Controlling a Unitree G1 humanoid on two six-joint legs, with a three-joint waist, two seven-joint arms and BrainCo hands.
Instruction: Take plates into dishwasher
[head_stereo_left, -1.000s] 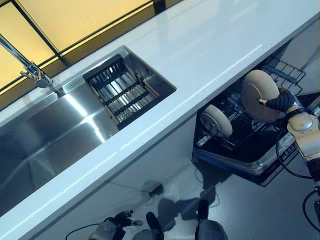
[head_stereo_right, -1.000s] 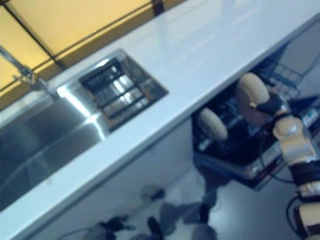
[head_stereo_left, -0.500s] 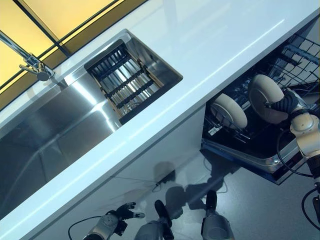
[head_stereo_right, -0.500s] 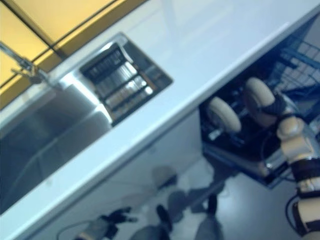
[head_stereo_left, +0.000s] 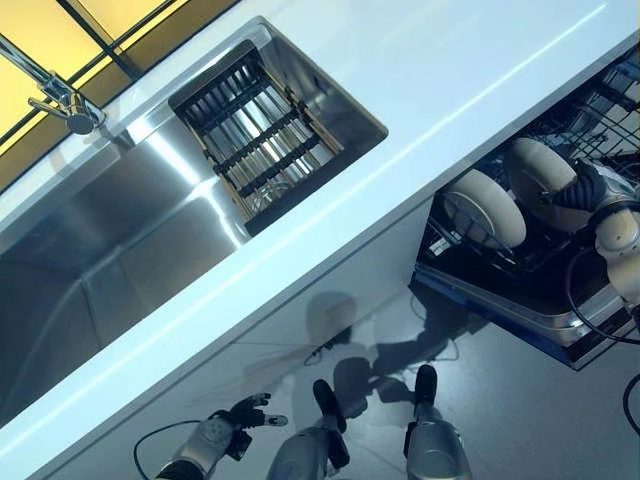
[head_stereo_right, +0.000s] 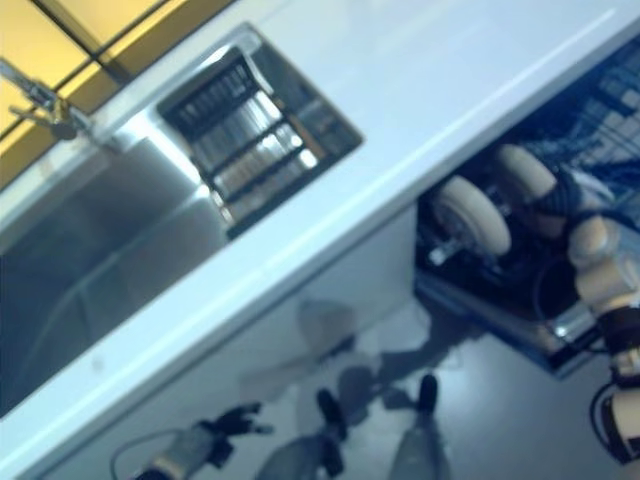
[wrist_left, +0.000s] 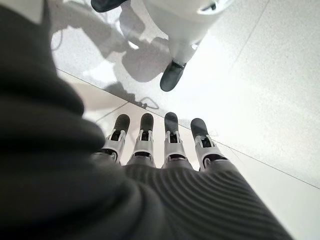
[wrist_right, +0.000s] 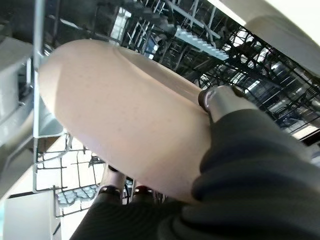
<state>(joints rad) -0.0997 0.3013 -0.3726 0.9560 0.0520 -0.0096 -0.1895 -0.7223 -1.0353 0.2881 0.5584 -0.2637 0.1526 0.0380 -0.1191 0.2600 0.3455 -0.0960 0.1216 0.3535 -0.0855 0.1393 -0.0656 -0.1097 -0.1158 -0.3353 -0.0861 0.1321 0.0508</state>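
Your right hand (head_stereo_left: 585, 188), thumb and fingers pinching the round cream plate (wrist_right: 125, 125), has carried it down among the dishwasher's dark wire rack (head_stereo_left: 480, 255), beside the cream plate already standing there (head_stereo_left: 485, 208). Seat it in the tines before you release; your left hand (wrist_left: 165, 145) hangs straight-fingered and empty.

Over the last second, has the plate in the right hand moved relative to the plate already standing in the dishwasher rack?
Yes. The held plate in the right hand has come down into the rack, close beside the standing plate; earlier it was up near the countertop edge.
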